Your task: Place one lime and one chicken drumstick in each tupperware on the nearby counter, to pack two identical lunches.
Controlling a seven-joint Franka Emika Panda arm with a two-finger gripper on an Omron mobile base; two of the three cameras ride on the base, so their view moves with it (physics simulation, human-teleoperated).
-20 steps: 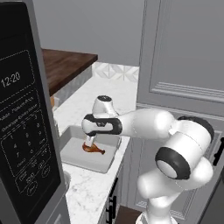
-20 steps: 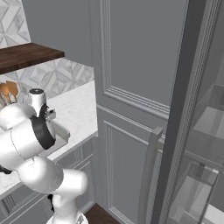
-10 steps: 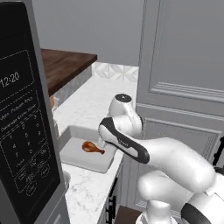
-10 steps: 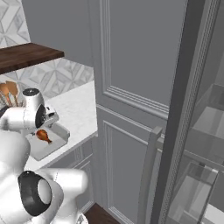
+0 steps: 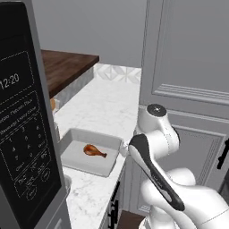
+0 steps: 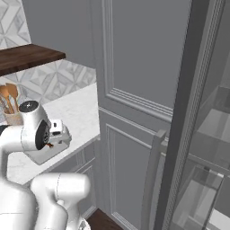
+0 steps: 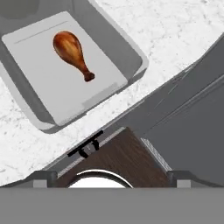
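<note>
Hand view shows one tupperware [image 7: 127, 57] in the upper left of the frame, resting on the white marble counter [image 7: 183, 26] close to its front edge. A single chicken drumstick [image 7: 72, 51] is seen lying inside it, on the tray floor, with its thin end pointed toward the frame's centre. No lime is seen in this tray. The gripper [image 7: 111, 177] sits at the bottom of the frame, over the cabinet front and the dark floor and off the counter edge; its two tips are set far apart, so the jaws are judged to be wide open, and nothing is held between them.

Left base view gives the same tray [image 5: 71, 136] at centre left, just right of a dark microwave [image 5: 22, 134], with the drumstick [image 5: 94, 150] lying in it. The arm's wrist is seen at centre right, just beside the tray's right rim.

Right base view places the hand at the left edge, in front of the tray and below a utensil holder [image 6: 11, 114].

As a judgement: one drumstick is placed. A second tray cannot be made out in these pictures, so its contents cannot be told. At least one lime, for this tray, is still to be fetched.
</note>
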